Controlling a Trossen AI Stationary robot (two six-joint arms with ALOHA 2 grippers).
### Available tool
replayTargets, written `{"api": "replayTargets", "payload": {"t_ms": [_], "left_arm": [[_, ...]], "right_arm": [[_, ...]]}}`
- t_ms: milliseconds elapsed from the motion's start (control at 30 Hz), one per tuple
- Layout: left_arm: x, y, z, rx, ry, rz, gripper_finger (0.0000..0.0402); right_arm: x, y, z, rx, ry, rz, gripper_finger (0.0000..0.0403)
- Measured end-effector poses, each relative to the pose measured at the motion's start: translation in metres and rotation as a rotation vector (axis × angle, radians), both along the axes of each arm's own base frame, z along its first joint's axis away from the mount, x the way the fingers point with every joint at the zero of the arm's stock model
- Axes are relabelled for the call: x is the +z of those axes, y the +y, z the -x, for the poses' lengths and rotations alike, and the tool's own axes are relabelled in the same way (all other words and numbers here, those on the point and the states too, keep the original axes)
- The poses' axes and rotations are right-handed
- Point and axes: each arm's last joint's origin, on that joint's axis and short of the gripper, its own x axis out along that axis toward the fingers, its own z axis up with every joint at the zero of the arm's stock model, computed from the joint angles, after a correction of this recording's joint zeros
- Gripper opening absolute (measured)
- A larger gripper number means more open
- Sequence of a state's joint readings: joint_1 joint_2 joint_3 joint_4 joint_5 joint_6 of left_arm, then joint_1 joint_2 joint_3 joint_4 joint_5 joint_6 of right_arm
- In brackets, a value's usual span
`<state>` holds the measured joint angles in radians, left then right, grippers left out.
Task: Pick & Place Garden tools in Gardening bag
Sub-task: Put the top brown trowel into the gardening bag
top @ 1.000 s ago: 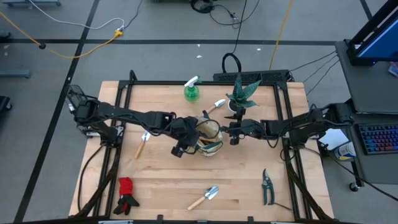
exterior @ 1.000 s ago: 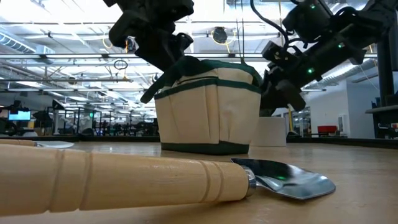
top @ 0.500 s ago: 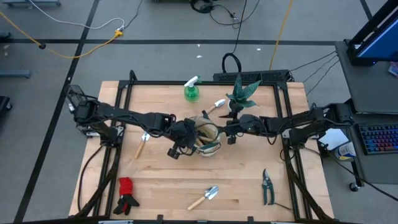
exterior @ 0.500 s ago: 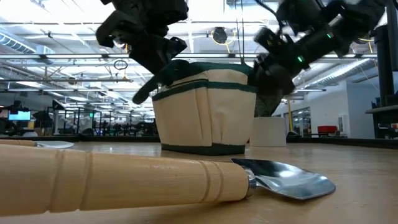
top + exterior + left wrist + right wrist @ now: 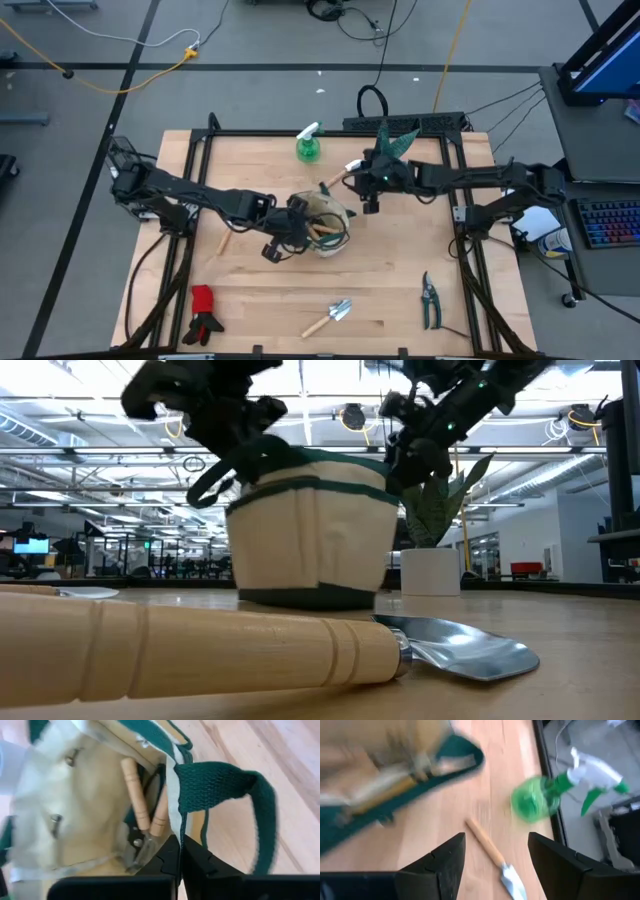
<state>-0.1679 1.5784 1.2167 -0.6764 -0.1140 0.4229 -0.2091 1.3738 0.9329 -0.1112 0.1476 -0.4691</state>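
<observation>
A: So, biggest first — pale wooden bench (image 5: 400,300) w/ black frame. Where's the bag?

B: Small round beige fabric gardening bag (image 5: 330,225) w/ dark green trim sits about mid-bench. Low view shows it tilted a bit. Two wooden-handled tools (image 5: 142,810) already inside, handles up against the wall.

A: Left tool?

B: Left tool (image 5: 296,222) is at the bag's left rim, fingers (image 5: 197,862) pinched shut on the rim fabric, right by the dark green woven loop handle (image 5: 225,785).

A: And the right one?

B: Right tool (image 5: 368,190) is up off the bag, between it & the spiky green plant in a white pot (image 5: 432,550) at the back. Fingers (image 5: 445,860) about half open, nothing in them.

A: Rest of the gear?

B: Green spray bottle w/ white trigger (image 5: 308,146) near the back edge. Small wooden-handled metal trowel (image 5: 347,169) just right of it, close to the right tool. Another wooden-handled trowel (image 5: 330,317) lies at the front, centre. Dark-handled pruning shears (image 5: 429,298) front right. Red-and-black gloves (image 5: 205,312) front left corner. One more wooden-handled tool (image 5: 224,240) lies left of the bag, partly under the left arm.
</observation>
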Motion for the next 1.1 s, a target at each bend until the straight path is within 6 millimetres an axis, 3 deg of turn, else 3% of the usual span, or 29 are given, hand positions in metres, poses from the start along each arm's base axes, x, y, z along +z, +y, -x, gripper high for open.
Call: {"api": "replayTargets", "payload": {"t_ms": [167,467,600,1100], "left_arm": [[0.009,-0.004,0.008,0.031,-0.016,0.032,0.0010],[0.006,-0.009,0.014,0.124,0.043,0.083,0.0012],[0.005,-0.017,0.018,0.135,0.072,0.095,0.0009],[0.003,-0.032,0.026,0.162,0.102,0.077,0.0005]], "right_arm": [[-0.002,-0.013,-0.006,0.001,0.034,-0.017,0.0210],[-0.049,-0.020,-0.023,0.048,0.208,-0.044,0.0210],[-0.060,-0.021,-0.028,0.049,0.229,-0.054,0.0210],[-0.060,-0.036,-0.068,0.035,0.347,0.058,0.0210]]}}
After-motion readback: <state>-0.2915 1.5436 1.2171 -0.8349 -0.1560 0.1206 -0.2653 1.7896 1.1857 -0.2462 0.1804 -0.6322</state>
